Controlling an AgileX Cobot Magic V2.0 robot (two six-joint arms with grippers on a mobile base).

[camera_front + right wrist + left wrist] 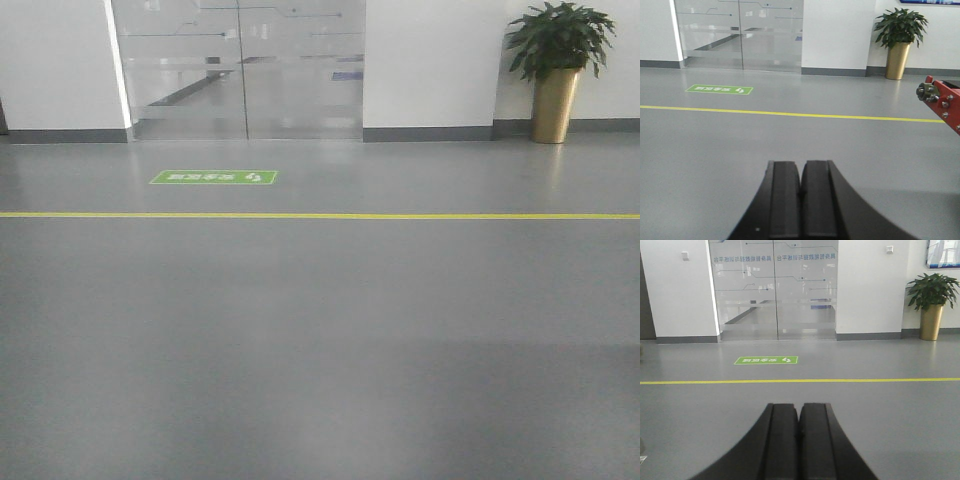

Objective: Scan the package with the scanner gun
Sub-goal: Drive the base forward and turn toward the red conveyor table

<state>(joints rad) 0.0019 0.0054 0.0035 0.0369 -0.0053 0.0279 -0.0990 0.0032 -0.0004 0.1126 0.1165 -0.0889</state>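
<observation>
neither the package nor the scanner gun shows in any view, and since the left tool and right tool are both closed tight on nothing, i'd first locate the scanner gun, then open wide before reaching.

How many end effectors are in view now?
2. The left end effector is bottom centre in the left wrist view, the right end effector bottom centre in the right wrist view; both shut, empty.

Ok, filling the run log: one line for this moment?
left hand: shut, empty | right hand: shut, empty | package, scanner gun: not in view
</observation>
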